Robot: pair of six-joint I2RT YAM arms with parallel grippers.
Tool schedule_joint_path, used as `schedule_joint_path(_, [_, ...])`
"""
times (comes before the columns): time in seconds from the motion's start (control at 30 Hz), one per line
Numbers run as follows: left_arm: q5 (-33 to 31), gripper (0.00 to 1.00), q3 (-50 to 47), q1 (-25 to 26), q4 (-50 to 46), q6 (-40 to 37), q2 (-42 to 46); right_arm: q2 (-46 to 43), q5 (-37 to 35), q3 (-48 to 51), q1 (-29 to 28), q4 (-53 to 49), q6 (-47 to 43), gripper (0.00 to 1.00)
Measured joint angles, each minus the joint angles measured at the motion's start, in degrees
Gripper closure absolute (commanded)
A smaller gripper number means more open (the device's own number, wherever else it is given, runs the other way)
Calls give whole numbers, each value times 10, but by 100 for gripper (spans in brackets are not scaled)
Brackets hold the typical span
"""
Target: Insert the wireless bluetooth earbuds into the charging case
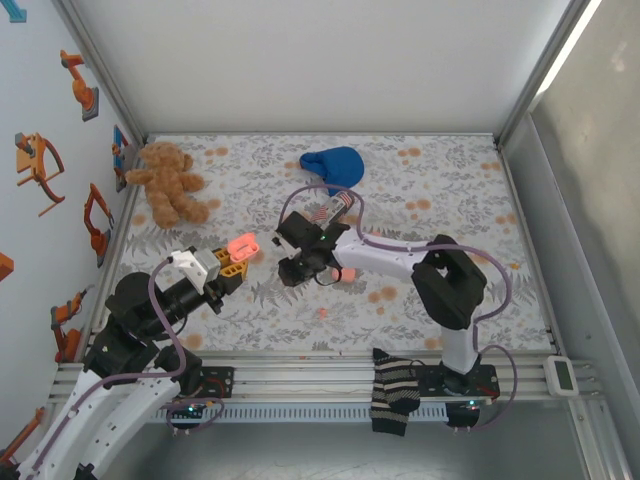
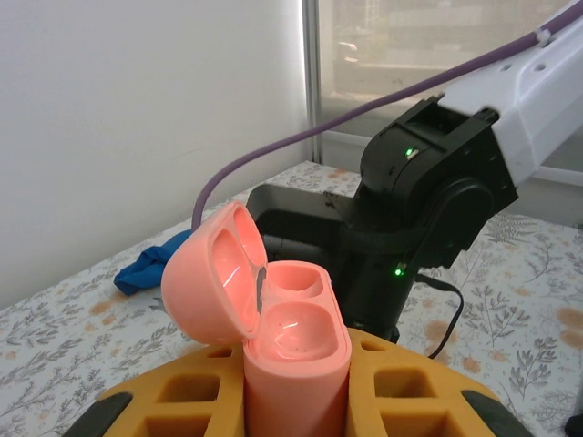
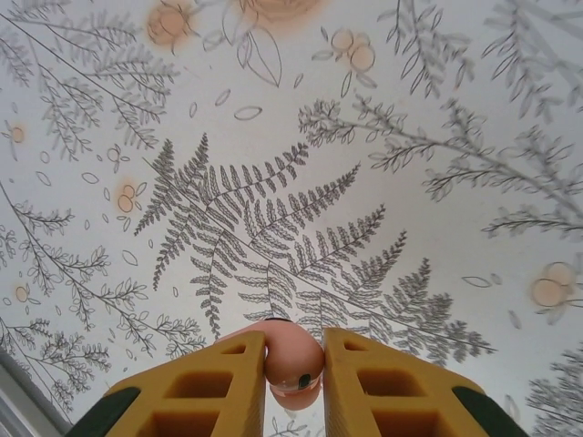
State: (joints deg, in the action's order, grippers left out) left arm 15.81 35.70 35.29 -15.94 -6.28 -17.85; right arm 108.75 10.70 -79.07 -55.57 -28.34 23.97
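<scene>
Now the right gripper (image 3: 293,339) is pinching one of the wireless bluetooth earbuds (image 3: 293,369), its yellow fingers closed snugly on the bud's sides and pointing down over the cloth. The left gripper (image 2: 296,405) is clamping the charging case (image 2: 296,341) by its lower body and holding it upright. The lid (image 2: 211,278) is hanging open to one side, and both wells are looking empty. Overhead, the two tools are facing each other near the middle of the table, close but not touching.

The step in hand is, I am judging, the carry to the case. Doing it well is meaning turning the bud stem-down over the nearer well, lowering squarely, and letting go only once it is seating, while the left arm is keeping the case steady.

A small coral nub (image 1: 323,314), possibly the second bud, is lying on the floral tablecloth (image 1: 450,200) nearer the bases. A teddy bear (image 1: 170,182) and a blue cloth (image 1: 335,165) are sitting toward the back, a striped sock (image 1: 393,392) is draping over the near rail, and walls (image 1: 300,60) are closing the space in.
</scene>
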Motion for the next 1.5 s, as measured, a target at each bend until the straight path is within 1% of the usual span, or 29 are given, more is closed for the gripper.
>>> schedule_joint_path(0.33, [1, 100, -3, 0, 10, 4, -21, -136, -87, 18, 14, -24, -77, 79])
schedule_joint_path(0.5, [7, 100, -15, 0, 40, 15, -46, -211, -134, 18, 14, -26, -128, 79])
schedule_joint_path(0.73, [26, 100, -24, 0, 92, 30, -99, -293, -171, 19, 14, -22, -195, 79])
schedule_joint_path(0.93, [50, 100, -25, 0, 143, 43, -146, -337, -172, 21, 14, 5, -252, 79])
schedule_joint_path(1.23, [85, 100, -28, 0, 230, 73, -212, -359, -131, 24, 12, 64, -314, 79])
schedule_joint_path(1.5, [108, 100, -28, 0, 283, 91, -249, -364, -122, 41, -23, 109, -362, 79])
